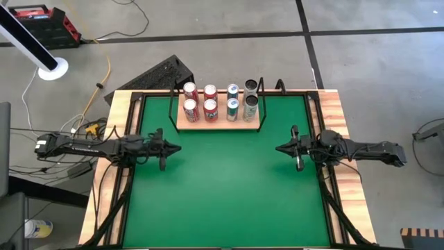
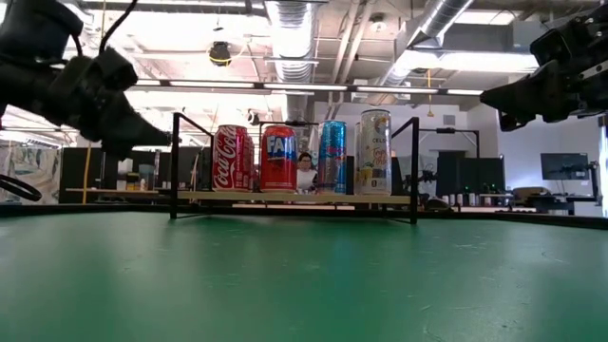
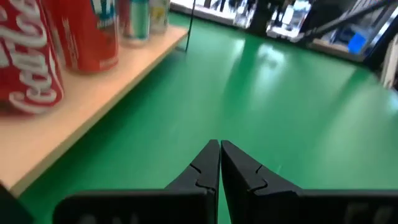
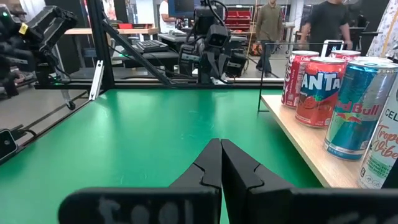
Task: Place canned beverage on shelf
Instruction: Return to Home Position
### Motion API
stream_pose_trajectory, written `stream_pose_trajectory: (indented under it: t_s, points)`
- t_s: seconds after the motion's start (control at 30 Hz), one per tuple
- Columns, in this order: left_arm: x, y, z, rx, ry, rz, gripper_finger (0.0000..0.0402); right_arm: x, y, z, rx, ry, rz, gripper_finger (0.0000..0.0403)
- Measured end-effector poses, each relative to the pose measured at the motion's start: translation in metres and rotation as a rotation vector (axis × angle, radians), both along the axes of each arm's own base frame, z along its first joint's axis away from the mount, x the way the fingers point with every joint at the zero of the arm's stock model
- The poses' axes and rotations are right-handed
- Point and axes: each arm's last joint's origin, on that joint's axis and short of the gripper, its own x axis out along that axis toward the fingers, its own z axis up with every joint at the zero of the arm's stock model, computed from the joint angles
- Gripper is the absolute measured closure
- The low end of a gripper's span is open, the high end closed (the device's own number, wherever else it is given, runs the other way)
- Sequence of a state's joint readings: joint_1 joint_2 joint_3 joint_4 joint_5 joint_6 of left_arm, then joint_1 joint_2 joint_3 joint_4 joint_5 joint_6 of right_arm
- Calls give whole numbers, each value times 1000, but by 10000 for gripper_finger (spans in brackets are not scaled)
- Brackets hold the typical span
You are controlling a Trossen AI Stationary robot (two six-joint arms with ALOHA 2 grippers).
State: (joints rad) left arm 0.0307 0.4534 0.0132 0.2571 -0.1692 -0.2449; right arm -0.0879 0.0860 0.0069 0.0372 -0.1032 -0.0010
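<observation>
From the high view I count eight cans [image 1: 210,109] standing in two rows of four on the shelf [image 1: 218,127], which sits at the middle of the table's [image 1: 222,201] far edge. Two red cola cans are at its left end, then two red orange-soda ones, two blue, and two white-yellow at the right end. No can stands on the felt, so I judge the placing finished. My left gripper [image 1: 175,147] hangs over the table near the left edge and my right gripper [image 1: 280,148] near the right edge, both well apart from the shelf and pointing toward each other. In the low view the front four cans stand upright in a line between the black rails, with an arm raised off the surface on either side. The left wrist view shows that arm's fingers pressed together on nothing, with the shelf's left end close by. The right wrist view shows the same: fingers together, empty, cans lined along the board. I reckon all that is left is settling both arms into their rest pose.
</observation>
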Motion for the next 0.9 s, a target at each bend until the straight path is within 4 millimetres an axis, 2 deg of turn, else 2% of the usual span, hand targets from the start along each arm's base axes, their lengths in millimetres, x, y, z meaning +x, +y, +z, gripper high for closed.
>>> stream_pose_trajectory:
  t_s: [0.33, 0.9]
  points:
    - [-6, 0, -20, 8, 223, -6, 402, 0, 0, 0, 0, 0, 0, 378]
    - [-6, 0, -21, 7, 229, -11, 402, 0, 0, -1, 1, 1, 0, 378]
